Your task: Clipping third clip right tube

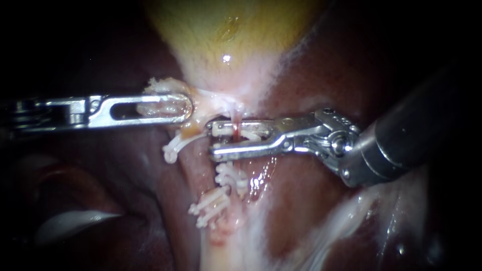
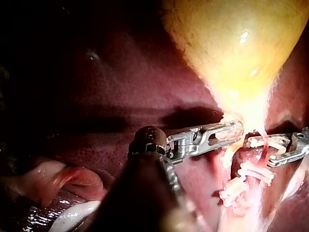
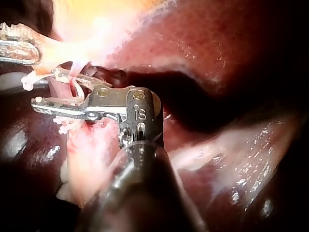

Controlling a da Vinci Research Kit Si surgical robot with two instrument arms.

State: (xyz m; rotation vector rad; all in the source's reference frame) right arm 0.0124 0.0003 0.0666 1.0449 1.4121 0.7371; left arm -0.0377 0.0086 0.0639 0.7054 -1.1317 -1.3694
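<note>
The thin red right tube (image 1: 234,131) runs down from the neck of the yellow gallbladder (image 1: 226,30). My right instrument (image 1: 212,139) reaches in from the right. Its jaws stand apart on either side of this tube and carry a white clip (image 1: 249,135) between them. Two white clips (image 1: 230,176) (image 1: 211,205) sit lower on the same tube. Another white clip (image 1: 173,147) sits on the strand to the left. My left instrument (image 1: 188,108) has its slotted jaws shut on pale tissue (image 1: 160,86) at the gallbladder's neck. In the right wrist view the right instrument's (image 3: 46,87) jaws straddle the tube.
Dark red liver (image 1: 311,75) surrounds the field on both sides. A pale stalk (image 1: 221,251) continues below the lower clips. Whitish membrane (image 1: 351,221) lies under the right instrument's shaft. In the left wrist view the gallbladder (image 2: 236,43) bulges ahead of the left instrument (image 2: 236,131).
</note>
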